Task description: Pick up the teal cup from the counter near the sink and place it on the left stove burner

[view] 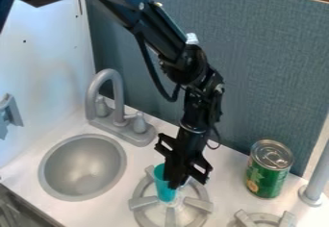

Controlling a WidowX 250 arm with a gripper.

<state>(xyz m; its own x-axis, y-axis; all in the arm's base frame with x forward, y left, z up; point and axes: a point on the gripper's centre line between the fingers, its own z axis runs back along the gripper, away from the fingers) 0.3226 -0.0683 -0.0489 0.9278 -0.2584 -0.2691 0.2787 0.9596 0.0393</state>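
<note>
The black gripper (175, 182) hangs from the arm over the stove burner (170, 216) at the lower middle. Directly at its fingers stands a teal cup (164, 185), upright on or just above the burner. Part of the cup's right side is hidden behind the gripper, and I cannot tell whether it is being held. To the right of the gripper, a green can (268, 169) with a silver lid stands on the counter.
At the left is a round grey sink (82, 168), with a grey faucet (119, 106) behind it. A second burner (263, 219) and a grey post (318, 178) are at the lower right. A blue-grey panel (270, 77) rises behind the counter.
</note>
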